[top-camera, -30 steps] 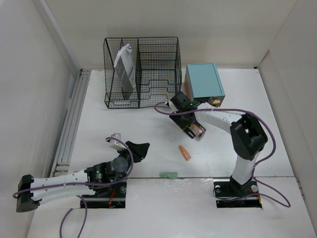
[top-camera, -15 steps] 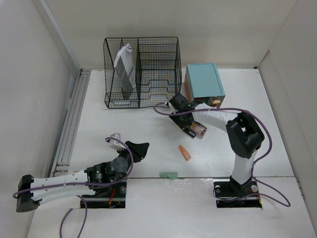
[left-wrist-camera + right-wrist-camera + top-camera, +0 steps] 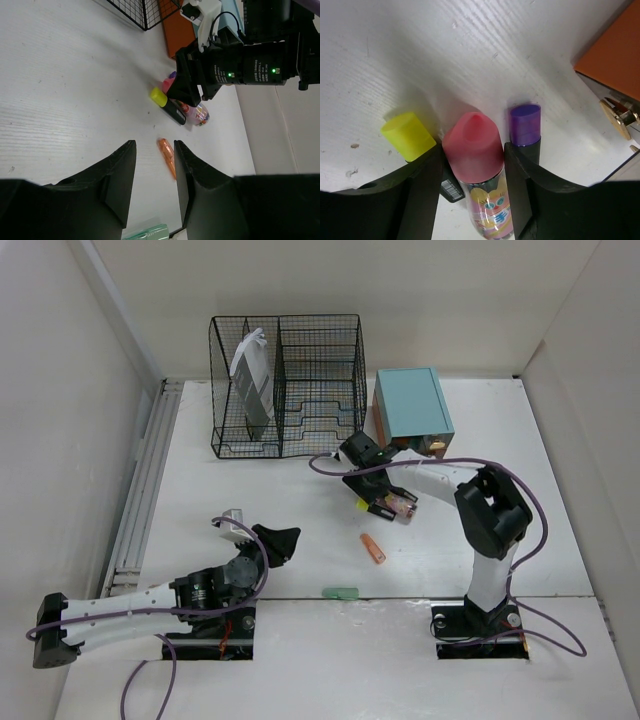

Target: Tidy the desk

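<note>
On the white desk (image 3: 250,500) lies a clear bottle with a pink cap and a cartoon label (image 3: 472,147). A yellow-capped marker (image 3: 407,136) lies on one side of it and a purple-capped marker (image 3: 525,125) on the other. My right gripper (image 3: 473,150) reaches down over the bottle (image 3: 400,505), with one finger against each side of its cap. My left gripper (image 3: 154,145) hovers open and empty above the near left of the desk (image 3: 285,540). Beyond its fingers lies a small orange piece (image 3: 167,155).
A black wire rack (image 3: 290,390) at the back holds a white and grey packet (image 3: 252,380). A teal-topped box (image 3: 412,403) with orange sides (image 3: 615,55) stands just behind my right gripper (image 3: 385,502). A pale green item (image 3: 340,592) lies near the front edge. White walls border the desk.
My right gripper has settled lower over the bottle and its jaws have narrowed onto the pink cap. The yellow marker cap now shows beside it. My left arm has not moved.
</note>
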Available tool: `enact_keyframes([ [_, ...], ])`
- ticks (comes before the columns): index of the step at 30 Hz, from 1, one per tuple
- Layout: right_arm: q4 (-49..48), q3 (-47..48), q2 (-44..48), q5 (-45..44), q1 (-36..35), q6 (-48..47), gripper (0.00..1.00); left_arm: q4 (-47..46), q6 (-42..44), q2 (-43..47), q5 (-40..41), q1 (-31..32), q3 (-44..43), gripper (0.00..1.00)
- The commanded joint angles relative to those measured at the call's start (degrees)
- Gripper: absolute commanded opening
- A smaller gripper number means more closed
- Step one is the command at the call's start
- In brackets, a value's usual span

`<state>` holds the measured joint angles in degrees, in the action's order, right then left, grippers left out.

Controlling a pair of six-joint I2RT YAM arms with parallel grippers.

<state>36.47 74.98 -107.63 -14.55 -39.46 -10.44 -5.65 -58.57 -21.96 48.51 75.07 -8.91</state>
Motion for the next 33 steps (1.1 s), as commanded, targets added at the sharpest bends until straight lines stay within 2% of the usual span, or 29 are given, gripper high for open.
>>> enact_keyframes([
  [1, 4.22, -1.15, 1.73, 2.50, -1.14, -0.46, 0.55, -1.82, 1.26, 0.51, 1.23, 0.34, 0.03, 0.33],
  [12, 12.03, -0.63, 1.73, 4.17, -2.99, -5.64, 0.54, -2.35, 1.79, 0.51, 1.23, 0.34, 0.03, 0.33],
  [33, 19.25, 6.14, -8.38, 4.26, -2.99, -10.13, 0.58, 2.31, 1.79, 5.34, 2.29, 0.34, -0.50, 0.33],
])
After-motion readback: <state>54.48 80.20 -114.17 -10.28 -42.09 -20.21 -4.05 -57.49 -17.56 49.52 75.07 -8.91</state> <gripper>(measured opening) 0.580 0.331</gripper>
